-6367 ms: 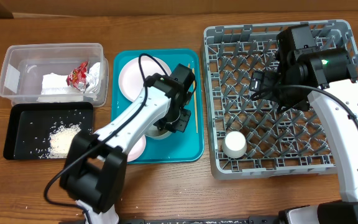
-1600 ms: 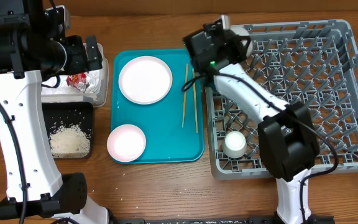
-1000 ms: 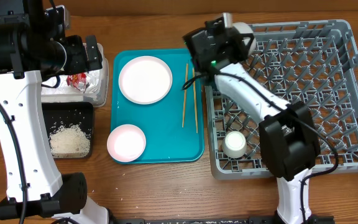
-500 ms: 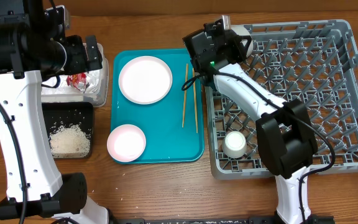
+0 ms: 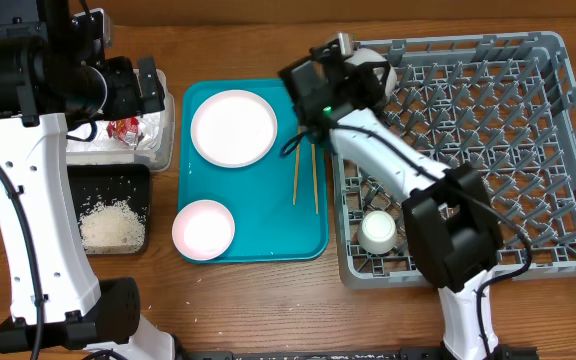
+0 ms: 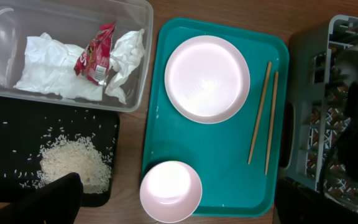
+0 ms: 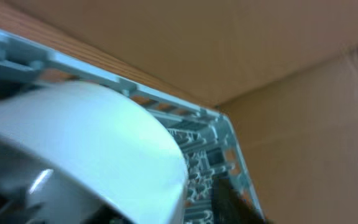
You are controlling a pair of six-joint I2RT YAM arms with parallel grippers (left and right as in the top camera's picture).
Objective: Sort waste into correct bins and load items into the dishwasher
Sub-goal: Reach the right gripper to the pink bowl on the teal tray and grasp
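Note:
A pale bowl (image 5: 380, 70) leans in the far left corner of the grey dishwasher rack (image 5: 488, 120). My right gripper (image 5: 356, 62) is at its left side. In the right wrist view the blurred bowl (image 7: 92, 137) fills the lower left of the frame and my right gripper (image 7: 163, 208) has its jaws apart around the rim, with rack grid showing beside one finger (image 7: 229, 199). A white cup (image 5: 376, 232) stands in the rack. A white plate (image 6: 207, 78), a pink bowl (image 6: 171, 191) and chopsticks (image 6: 263, 115) lie on the teal tray (image 6: 222, 155). My left gripper (image 6: 185, 208) hangs open high above them.
The clear tub (image 6: 135, 37) holds the napkin (image 6: 48, 71) and the red packet (image 6: 95, 53). The black tray (image 6: 5, 124) in front of it holds rice (image 6: 73, 168). My left arm (image 5: 38, 150) rises over the bins, and the right arm (image 5: 408, 170) crosses the rack's left side.
My right gripper has gone from wide open to jaws partly apart and has shifted left. The bowl is now in the rack's corner. The left arm has risen and moved left, and its gripper has opened.

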